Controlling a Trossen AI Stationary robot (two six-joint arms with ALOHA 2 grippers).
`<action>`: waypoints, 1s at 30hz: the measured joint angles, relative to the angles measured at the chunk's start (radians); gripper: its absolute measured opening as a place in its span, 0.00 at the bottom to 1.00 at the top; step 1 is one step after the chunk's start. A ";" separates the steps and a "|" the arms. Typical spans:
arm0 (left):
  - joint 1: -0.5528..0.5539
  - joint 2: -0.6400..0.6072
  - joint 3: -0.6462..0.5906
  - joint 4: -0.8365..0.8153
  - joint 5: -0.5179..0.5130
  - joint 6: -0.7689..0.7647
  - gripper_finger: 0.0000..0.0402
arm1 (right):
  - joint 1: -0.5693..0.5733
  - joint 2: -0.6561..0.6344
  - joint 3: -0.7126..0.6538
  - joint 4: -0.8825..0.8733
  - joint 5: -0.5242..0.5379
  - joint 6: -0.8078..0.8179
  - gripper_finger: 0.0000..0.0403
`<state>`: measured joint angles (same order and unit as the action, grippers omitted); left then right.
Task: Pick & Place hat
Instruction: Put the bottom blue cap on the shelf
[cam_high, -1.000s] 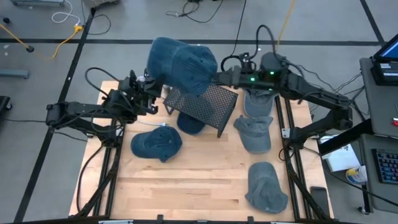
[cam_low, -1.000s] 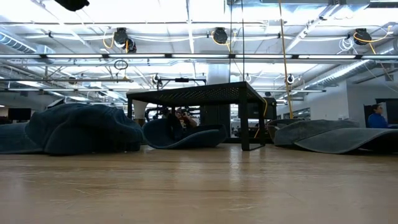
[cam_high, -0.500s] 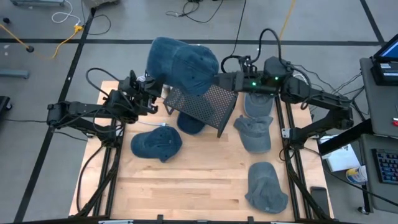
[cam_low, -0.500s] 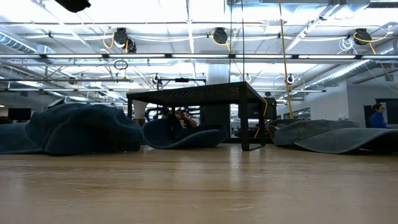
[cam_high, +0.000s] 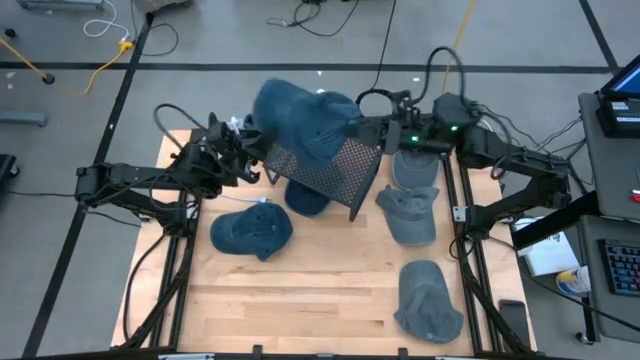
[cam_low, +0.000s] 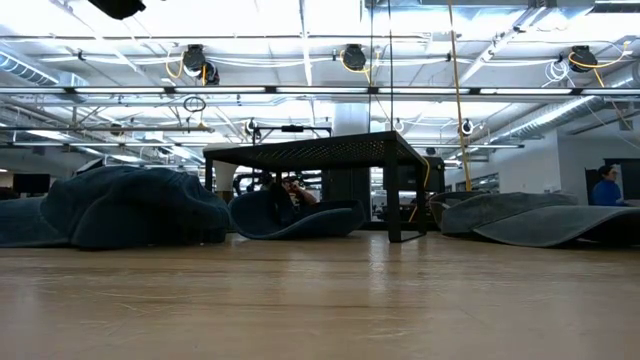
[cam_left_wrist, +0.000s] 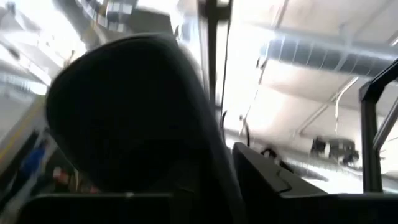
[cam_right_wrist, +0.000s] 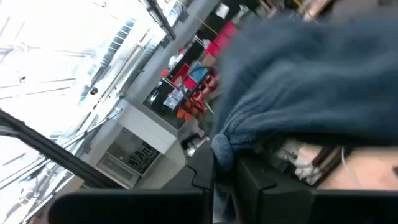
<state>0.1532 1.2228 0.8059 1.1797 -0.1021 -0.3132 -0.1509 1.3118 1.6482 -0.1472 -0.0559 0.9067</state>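
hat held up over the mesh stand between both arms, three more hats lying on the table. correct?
Not three. The high view shows five more hats on the table, one of them under the mesh stand. The rest holds: the raised hat hangs over the stand between the left gripper and right gripper.

1. The high view is evenly lit from above, with soft, short shadows under the mesh stand (cam_high: 325, 170) on the wooden table (cam_high: 300, 290).
2. The raised hat (cam_high: 300, 115) is smeared by motion blur there.
3. In the low view, ceiling lamps (cam_low: 352, 55) glare bright, and the near tabletop is out of focus.
4. The left wrist view is blurred, with a dark silhouette against blown-out ceiling light.
5. The right wrist view is streaked and overexposed at one side.
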 joint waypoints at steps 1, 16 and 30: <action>0.000 -0.006 0.000 -0.048 0.000 -0.019 0.26 | -0.005 -0.011 0.000 -0.002 0.000 -0.017 0.04; -0.055 -0.054 0.000 -0.623 0.053 -0.164 0.45 | -0.074 -0.075 0.000 -0.056 -0.050 -0.056 0.04; -0.156 -0.182 0.000 -0.875 0.215 -0.341 0.45 | -0.130 -0.044 0.000 -0.152 -0.053 -0.158 0.04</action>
<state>-0.0031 1.0412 0.8055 0.3049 0.1126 -0.6540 -0.2812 1.2680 1.6485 -0.2989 -0.1089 0.7490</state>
